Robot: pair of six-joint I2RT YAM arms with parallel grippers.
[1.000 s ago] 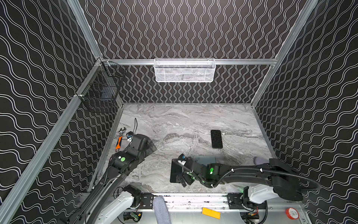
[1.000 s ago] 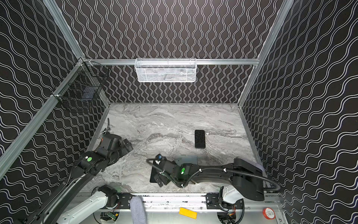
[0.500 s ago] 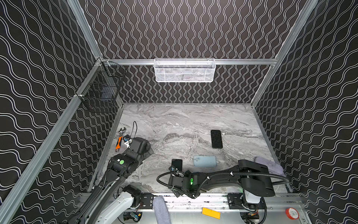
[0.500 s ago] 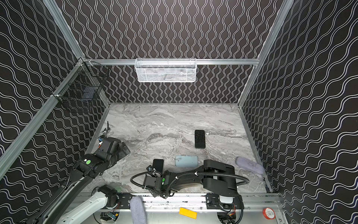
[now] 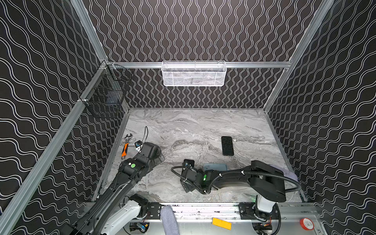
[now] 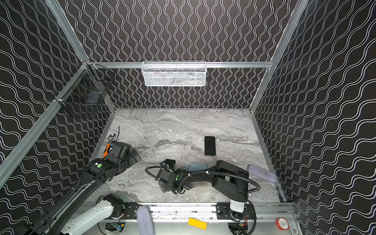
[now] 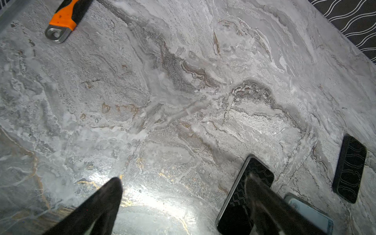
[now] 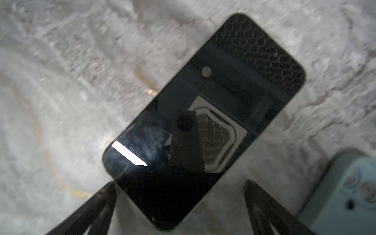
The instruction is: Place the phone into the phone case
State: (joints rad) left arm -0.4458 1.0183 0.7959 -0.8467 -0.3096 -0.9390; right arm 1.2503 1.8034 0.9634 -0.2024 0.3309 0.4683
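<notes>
Right wrist: right gripper [image 8: 180,183], jaws wide, empty, above phone [image 8: 203,101].

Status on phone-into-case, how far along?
Done: nothing yet; the phone lies bare, screen up, on the table. In hand: the right gripper hangs open, jaws straddling the phone's end, not closed on it; the left gripper is open and empty. To do: grasp, carry, press in. The light-blue item, probably the case, lies beside it, apart; a second dark slab lies farther off.
</notes>
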